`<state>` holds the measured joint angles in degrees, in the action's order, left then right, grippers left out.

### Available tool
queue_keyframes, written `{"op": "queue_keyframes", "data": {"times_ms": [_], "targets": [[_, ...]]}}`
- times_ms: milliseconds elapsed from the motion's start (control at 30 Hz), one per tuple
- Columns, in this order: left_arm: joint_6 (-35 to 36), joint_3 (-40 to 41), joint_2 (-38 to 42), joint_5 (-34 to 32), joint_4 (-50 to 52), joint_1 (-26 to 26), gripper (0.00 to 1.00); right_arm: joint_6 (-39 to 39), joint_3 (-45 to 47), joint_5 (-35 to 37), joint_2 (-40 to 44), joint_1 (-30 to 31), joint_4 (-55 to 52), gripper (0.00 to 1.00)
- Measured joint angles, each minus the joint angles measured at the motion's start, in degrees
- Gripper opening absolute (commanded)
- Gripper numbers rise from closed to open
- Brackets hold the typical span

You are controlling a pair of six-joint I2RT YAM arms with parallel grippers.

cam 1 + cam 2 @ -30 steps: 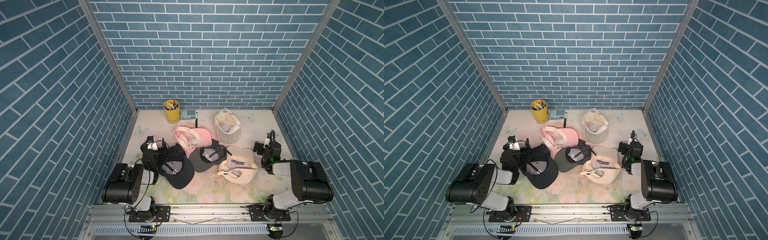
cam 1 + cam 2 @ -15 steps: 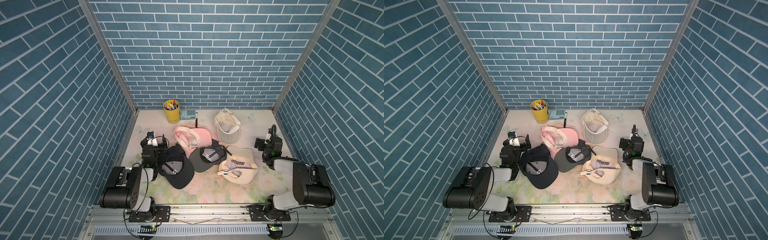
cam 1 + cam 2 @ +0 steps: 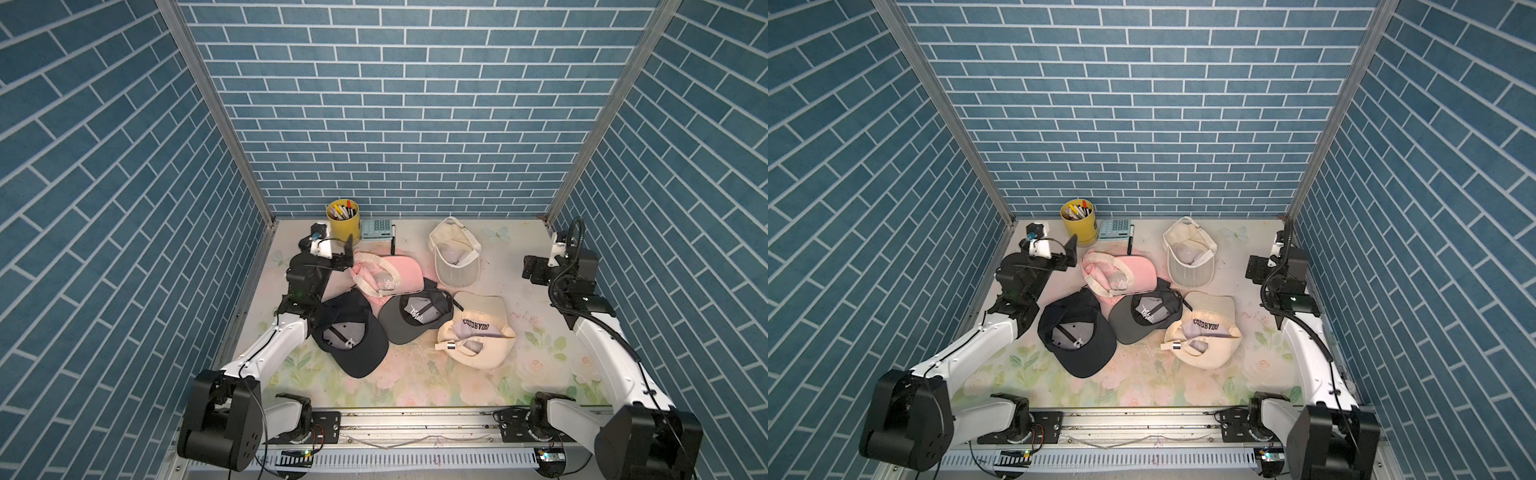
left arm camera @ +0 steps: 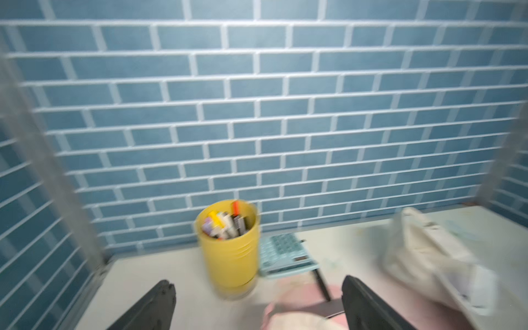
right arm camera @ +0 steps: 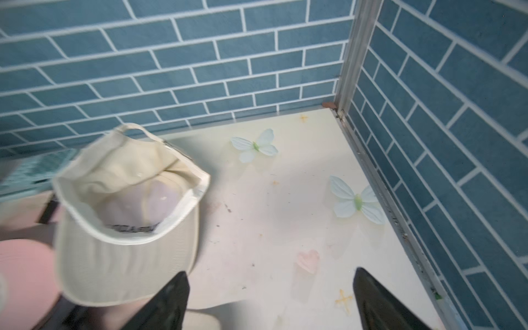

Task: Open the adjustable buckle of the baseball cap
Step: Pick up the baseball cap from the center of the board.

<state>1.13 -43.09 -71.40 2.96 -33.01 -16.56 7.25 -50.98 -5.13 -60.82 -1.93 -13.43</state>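
Note:
Several baseball caps lie in a cluster mid-table: a pink cap [image 3: 392,272], a black cap [image 3: 353,332], a grey cap [image 3: 411,316] and a cream "COLORADO" cap [image 3: 478,332] whose rear strap carries a small buckle [image 3: 450,345]. Another cream cap [image 3: 455,259] [image 5: 125,217] lies upside down at the back right. My left gripper [image 3: 333,237] [image 4: 257,281] hovers open beside the pink cap's far-left edge, facing the back wall. Over at the right wall, my right gripper [image 3: 534,270] [image 5: 271,272] is open above bare table, just right of the upturned cream cap's brim. Neither holds anything.
A yellow cup of markers [image 3: 343,222] [image 4: 228,245] stands at the back left, straight ahead of the left gripper. A light blue calculator [image 3: 376,228] and a black pen [image 3: 392,245] lie beside it. Blue brick walls close in three sides.
Both arms have lifted and reached toward the back wall. The left gripper left the black cap for the pink cap's far side; the right gripper moved up along the right wall.

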Motion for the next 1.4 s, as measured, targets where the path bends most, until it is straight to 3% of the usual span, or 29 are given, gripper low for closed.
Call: {"op": "queue_keyframes", "data": {"times_ms": [133, 267, 467, 600, 767, 1033, 1400], "targets": [[0.44, -6.75, -5.31, 4.57, 6.12, -9.55, 0.94, 1.46, -0.96, -8.26, 3.67, 3.85, -11.72, 0.82], [0.17, -9.64, -11.69, 8.57, 10.23, -15.21, 0.93, 3.08, 0.90, -12.55, 4.57, 13.94, -19.17, 0.77], [-0.79, -9.90, -14.91, 11.34, 13.46, -16.59, 0.92, 4.96, 6.58, -13.90, 3.23, 28.11, -21.64, 0.76], [-0.87, -9.68, -13.81, 11.72, 14.34, -16.59, 0.93, 4.63, 6.64, -11.98, 0.09, 33.24, -22.62, 0.73], [-0.87, -6.82, -9.92, 11.56, 14.80, -16.59, 0.93, 4.33, 6.23, -9.92, -3.93, 35.89, -24.57, 0.71], [-0.87, -3.87, -6.10, 10.88, 15.28, -16.59, 0.93, 4.52, 4.87, -10.29, -8.72, 36.63, -25.59, 0.57], [-0.90, -3.39, -5.99, 11.76, 15.17, -16.59, 0.93, 5.86, 5.62, -5.25, -8.52, 36.96, -25.51, 0.68]]}}
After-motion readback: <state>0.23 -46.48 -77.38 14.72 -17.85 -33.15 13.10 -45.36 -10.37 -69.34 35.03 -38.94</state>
